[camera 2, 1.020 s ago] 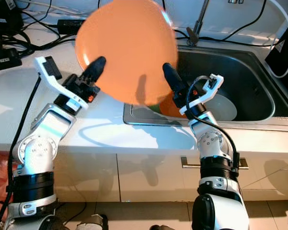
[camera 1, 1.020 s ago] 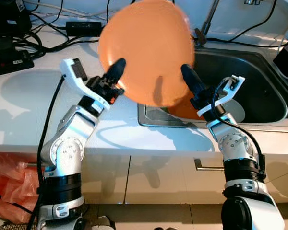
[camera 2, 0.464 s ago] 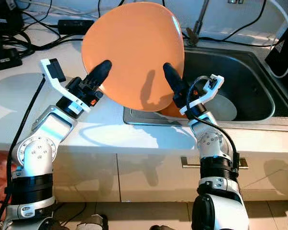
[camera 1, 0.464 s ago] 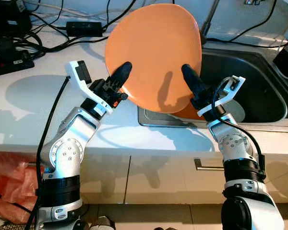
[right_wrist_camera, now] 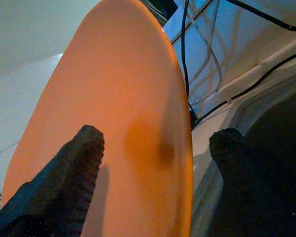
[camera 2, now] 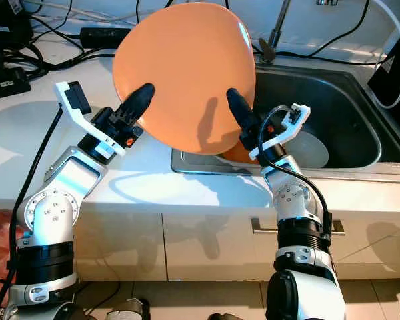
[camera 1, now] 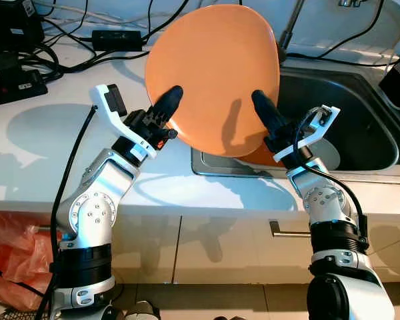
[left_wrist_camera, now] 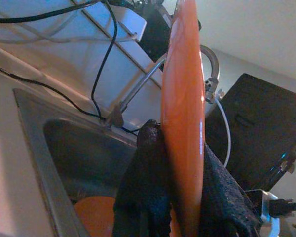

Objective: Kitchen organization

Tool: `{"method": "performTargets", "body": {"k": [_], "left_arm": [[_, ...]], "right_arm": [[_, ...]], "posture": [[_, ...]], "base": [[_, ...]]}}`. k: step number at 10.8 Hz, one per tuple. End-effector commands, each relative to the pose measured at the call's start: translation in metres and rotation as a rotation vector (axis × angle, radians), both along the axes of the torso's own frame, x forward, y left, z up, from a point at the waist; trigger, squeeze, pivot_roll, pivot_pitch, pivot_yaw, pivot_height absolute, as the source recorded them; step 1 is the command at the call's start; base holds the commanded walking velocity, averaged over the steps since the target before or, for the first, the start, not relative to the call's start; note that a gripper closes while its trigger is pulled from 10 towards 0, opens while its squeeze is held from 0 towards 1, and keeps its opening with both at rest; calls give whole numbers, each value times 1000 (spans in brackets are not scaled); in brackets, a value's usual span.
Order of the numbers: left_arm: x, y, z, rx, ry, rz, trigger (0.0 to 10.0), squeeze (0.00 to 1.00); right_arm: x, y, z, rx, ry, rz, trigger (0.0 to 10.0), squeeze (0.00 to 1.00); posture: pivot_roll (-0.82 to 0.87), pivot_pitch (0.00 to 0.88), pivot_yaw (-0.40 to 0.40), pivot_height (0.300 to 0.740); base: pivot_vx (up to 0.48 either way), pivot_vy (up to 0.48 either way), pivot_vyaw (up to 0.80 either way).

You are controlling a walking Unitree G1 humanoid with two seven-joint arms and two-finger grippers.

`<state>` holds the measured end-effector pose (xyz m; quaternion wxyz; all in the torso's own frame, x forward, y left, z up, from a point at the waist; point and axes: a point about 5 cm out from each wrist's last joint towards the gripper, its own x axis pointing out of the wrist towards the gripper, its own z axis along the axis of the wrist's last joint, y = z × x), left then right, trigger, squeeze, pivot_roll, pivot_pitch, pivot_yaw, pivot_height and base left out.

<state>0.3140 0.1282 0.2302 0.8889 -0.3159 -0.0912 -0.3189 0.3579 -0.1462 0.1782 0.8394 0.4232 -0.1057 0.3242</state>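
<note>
White counter (camera 1: 33,153) strewn with black cables at the back, a steel sink (camera 1: 360,113) off at two o'clock. The robot holds a big orange plate (camera 1: 213,73) up on edge over the sink's near corner. The left hand (camera 1: 168,107) pinches its rim at eight o'clock, fingers closed tight on both faces. The right hand (camera 1: 263,110) stands spread wide, one finger in front of the plate at four o'clock. I'd say it's mid-carry; next comes swinging it somewhere to set down, keeping that single pinch steady.
</note>
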Motion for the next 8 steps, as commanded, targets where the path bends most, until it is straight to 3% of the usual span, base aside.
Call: {"method": "performTargets", "body": {"k": [1,4,8], "left_arm": [[0,-1,11,-16,-49,9,10000,0],[3,5,14,-35,-52,56,10000,0],[2,0,14,-48,-50,32,10000,0]], "right_arm": [[-1,-4,-1,-1,-4,-12,0,0],[-1,-5,-2,-5,-1,-17,0,0],[-2,-5,-4,-6,3,-21,0,0]], "posture": [[99,90,-96,740],[100,92,-96,740],[98,93,-94,740]], "base": [[0,0,0],[0,0,0],[0,0,0]]}}
